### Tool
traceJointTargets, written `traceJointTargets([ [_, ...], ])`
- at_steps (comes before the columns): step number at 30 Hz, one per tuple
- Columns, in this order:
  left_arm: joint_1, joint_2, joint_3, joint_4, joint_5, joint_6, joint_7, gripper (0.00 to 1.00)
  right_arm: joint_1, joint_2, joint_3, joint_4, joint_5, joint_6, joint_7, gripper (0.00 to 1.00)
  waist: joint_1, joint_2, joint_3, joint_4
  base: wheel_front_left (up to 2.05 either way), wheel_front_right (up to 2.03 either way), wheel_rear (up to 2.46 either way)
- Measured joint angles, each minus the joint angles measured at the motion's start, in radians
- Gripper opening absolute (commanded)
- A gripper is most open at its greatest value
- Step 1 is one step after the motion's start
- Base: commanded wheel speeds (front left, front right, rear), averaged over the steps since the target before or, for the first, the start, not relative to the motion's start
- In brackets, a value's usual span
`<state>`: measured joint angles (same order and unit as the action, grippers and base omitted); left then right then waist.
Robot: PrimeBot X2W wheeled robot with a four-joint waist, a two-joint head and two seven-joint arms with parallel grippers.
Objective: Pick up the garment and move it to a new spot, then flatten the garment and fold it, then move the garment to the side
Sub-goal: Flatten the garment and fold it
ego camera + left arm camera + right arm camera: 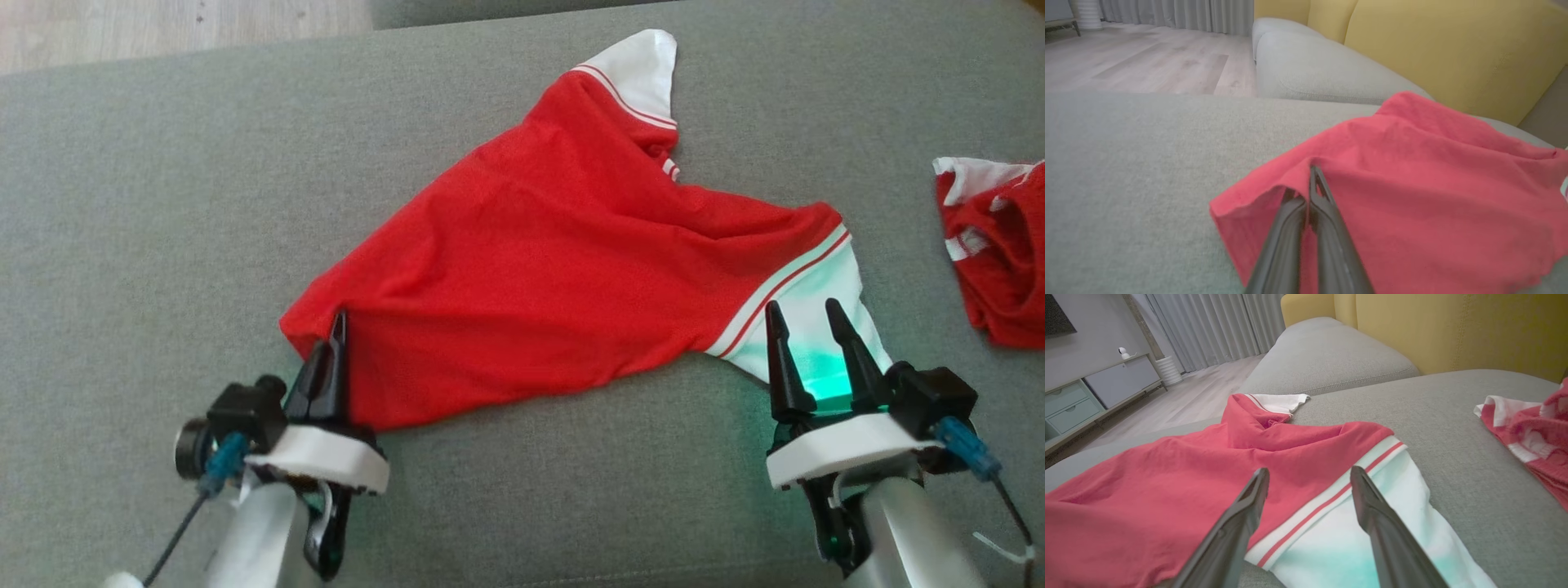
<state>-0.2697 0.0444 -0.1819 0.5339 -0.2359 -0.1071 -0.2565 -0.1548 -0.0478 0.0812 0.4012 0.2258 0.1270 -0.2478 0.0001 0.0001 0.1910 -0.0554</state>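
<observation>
Currently: left end effector [337,322] clamped on garment [531,269] corner; right end effector [802,306] spread wide, empty, fingers straddling sleeve [853,282].

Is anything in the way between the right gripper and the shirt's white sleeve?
Nothing visible. The open right gripper is right at the sleeve, with no object between them. The left gripper is shut on the shirt at its red corner. A second garment lies apart, to the right.
</observation>
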Motion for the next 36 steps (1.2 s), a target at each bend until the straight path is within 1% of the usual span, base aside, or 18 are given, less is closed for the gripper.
traceJointTargets([
  [3, -0.016, -0.001, 0.012, -0.025, 0.020, -0.007, 0.000, 0.00, 0.000, 0.000, -0.001, -0.001, 0.006, 0.000, 0.000, 1.00, 0.0000, 0.0000, 0.007, 0.003, 0.00, 0.00, 0.00],
  [6, -0.068, 0.002, 0.023, -0.030, 0.057, -0.009, 0.000, 0.00, -0.003, 0.000, -0.001, -0.001, 0.012, 0.000, 0.000, 1.00, -0.0001, 0.0000, 0.017, 0.005, 0.00, 0.00, 0.00],
  [11, -0.171, 0.009, 0.056, 0.033, 0.095, -0.015, 0.000, 0.00, -0.035, 0.000, 0.012, -0.001, 0.021, 0.000, 0.000, 1.00, 0.0000, 0.0000, 0.040, -0.005, 0.00, 0.00, 0.00],
  [17, -0.251, 0.019, 0.115, 0.112, 0.120, 0.038, 0.000, 0.00, -0.062, 0.000, 0.010, -0.001, 0.022, 0.000, 0.000, 1.00, 0.0001, 0.0000, 0.067, -0.031, 0.00, 0.00, 0.00],
  [19, -0.268, 0.021, 0.124, 0.127, 0.128, 0.048, 0.000, 0.00, -0.062, 0.000, 0.004, -0.001, 0.021, 0.000, 0.000, 1.00, 0.0000, 0.0000, 0.072, -0.035, 0.00, 0.00, 0.00],
  [20, -0.274, 0.021, 0.126, 0.134, 0.133, 0.056, 0.000, 0.34, -0.062, 0.000, 0.002, 0.000, 0.021, 0.000, 0.000, 1.00, 0.0000, 0.0000, 0.073, -0.036, 0.00, 0.00, 0.00],
  [21, -0.279, 0.021, 0.127, 0.139, 0.134, 0.056, 0.000, 0.98, -0.062, 0.000, 0.001, 0.000, 0.020, 0.000, 0.000, 1.00, 0.0001, 0.0000, 0.073, -0.037, 0.00, 0.00, 0.00],
  [22, -0.279, 0.021, 0.129, 0.141, 0.136, 0.056, 0.000, 1.00, -0.062, 0.000, 0.001, 0.000, 0.019, 0.000, 0.000, 1.00, 0.0001, 0.0000, 0.071, -0.037, 0.00, 0.00, 0.00],
  [24, -0.276, 0.019, 0.131, 0.143, 0.143, 0.060, 0.000, 1.00, -0.062, 0.000, -0.002, 0.000, 0.019, 0.000, 0.000, 1.00, -0.0001, 0.0000, 0.064, -0.036, 0.00, 0.00, 0.00],
  [26, -0.264, 0.012, 0.150, 0.134, 0.142, 0.073, 0.000, 1.00, -0.061, 0.000, -0.003, -0.002, 0.019, 0.000, 0.000, 1.00, -0.0001, 0.0000, 0.052, -0.034, 0.00, 0.00, 0.00],
  [28, -0.227, 0.010, 0.158, 0.114, 0.142, 0.081, 0.000, 1.00, -0.060, 0.000, -0.003, -0.005, 0.019, 0.000, 0.000, 1.00, -0.0001, 0.0000, 0.038, -0.031, 0.00, 0.00, 0.00],
  [32, -0.087, 0.003, 0.183, 0.055, 0.138, 0.099, 0.000, 1.00, -0.055, 0.000, -0.012, -0.020, 0.011, 0.000, 0.000, 1.00, -0.0002, 0.0000, 0.002, -0.019, 0.00, 0.00, 0.00],
  [34, 0.014, 0.002, 0.184, 0.010, 0.137, 0.100, 0.000, 1.00, -0.033, 0.000, -0.015, -0.023, 0.010, 0.000, 0.000, 1.00, -0.0002, 0.0000, -0.026, -0.006, 0.00, 0.00, 0.00],
  [36, 0.064, 0.000, 0.182, -0.014, 0.137, 0.100, 0.000, 1.00, -0.005, 0.000, -0.014, -0.019, 0.010, 0.000, 0.000, 1.00, -0.0002, 0.0000, -0.046, 0.003, 0.00, 0.00, 0.00],
])
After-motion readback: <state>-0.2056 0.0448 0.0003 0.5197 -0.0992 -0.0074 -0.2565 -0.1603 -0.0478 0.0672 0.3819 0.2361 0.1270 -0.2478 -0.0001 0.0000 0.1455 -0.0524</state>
